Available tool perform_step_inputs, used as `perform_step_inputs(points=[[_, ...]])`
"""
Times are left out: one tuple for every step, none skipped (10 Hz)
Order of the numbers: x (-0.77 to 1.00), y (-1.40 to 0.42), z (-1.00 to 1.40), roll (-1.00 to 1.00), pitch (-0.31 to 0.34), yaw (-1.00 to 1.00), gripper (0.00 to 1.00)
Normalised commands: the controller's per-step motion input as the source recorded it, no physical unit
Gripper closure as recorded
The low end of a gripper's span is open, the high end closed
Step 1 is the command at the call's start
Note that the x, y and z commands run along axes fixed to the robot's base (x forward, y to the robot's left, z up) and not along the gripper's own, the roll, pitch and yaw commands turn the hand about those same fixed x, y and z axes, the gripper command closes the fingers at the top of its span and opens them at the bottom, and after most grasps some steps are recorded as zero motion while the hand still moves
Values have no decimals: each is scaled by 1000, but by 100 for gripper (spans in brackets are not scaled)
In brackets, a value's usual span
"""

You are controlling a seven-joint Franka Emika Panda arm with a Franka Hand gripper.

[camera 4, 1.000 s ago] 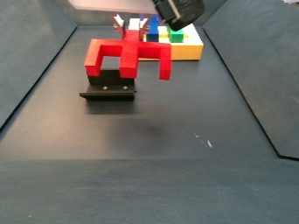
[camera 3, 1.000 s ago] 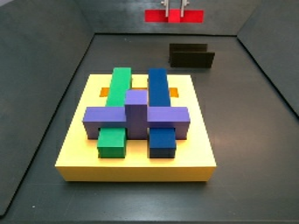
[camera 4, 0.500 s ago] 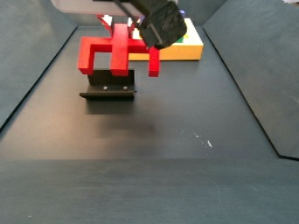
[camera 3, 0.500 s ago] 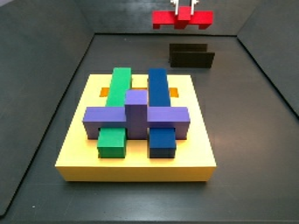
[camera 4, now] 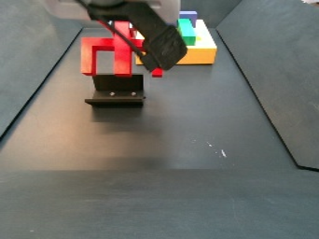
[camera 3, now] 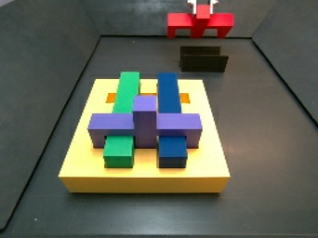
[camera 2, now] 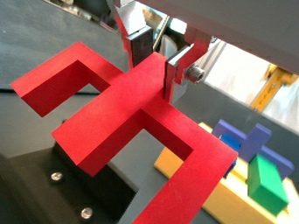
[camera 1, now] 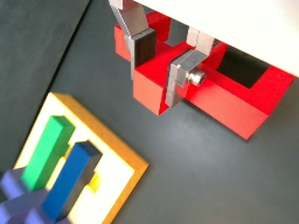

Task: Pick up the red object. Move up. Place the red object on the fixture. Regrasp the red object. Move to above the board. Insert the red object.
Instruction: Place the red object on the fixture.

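- The fingers [camera 1: 184, 77] were silver plates with dark pads, closed against the central stub of the red object [camera 2: 128, 105]; in both wrist views I saw red plastic pinched between them, so I read the grip as firm.
- The gripper [camera 2: 158, 59] hung in the air at the far end of the floor, carrying the red object [camera 3: 202, 25] above the fixture [camera 3: 204, 60] in a side view, not touching it as far as I could tell.
- In a side view the red object [camera 4: 115, 53] sat just over the fixture [camera 4: 115, 92], tilted, with its prongs pointing roughly downward; whether a prong already touched the holder, I could not tell.
- The board [camera 3: 145, 176] lay well apart from the gripper, its green, blue and purple blocks seated and an orange slot visible.
- I judged the step in hand to be placing the red object on the fixture: pick-up and lift looked done, regrasp and insertion not yet.
- The next move, as I saw it, called for lining the piece up with the recess between the fixture's walls, lowering gently until it rested, then opening the fingers without dragging it askew.
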Motion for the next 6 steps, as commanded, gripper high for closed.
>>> perform_step_inputs(points=[[563,0,-397,-180,3,-9,100],[466,0,-531,-63,0,-66,100],[429,0,-411,0,0,-63,100],[186,0,-157,71,91,-11,100],[91,0,-140,94,74,0,100],[-23,0,-194,43,0,0,100]])
